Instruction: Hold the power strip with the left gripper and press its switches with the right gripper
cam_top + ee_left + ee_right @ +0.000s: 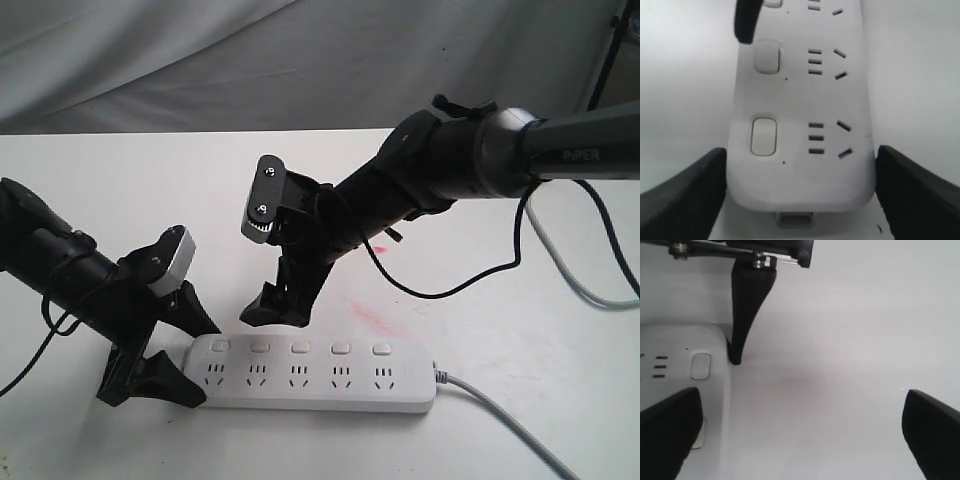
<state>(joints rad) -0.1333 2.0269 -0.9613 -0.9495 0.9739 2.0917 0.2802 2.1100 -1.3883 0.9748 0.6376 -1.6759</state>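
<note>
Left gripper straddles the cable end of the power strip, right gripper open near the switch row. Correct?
One thing is wrong. The left gripper straddles the end of the power strip opposite the grey cable, as the exterior view shows. The rest holds: the right gripper is open near the switches.

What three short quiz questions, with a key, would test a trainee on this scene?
1. True or false: the left gripper has its fingers on either side of one end of the power strip.
2. How many switches does the strip have? A three, B five, C seven.
3. Fill in: the right gripper has its fingers ___ and holds nothing.
Key: 1 true; 2 B; 3 open.
</note>
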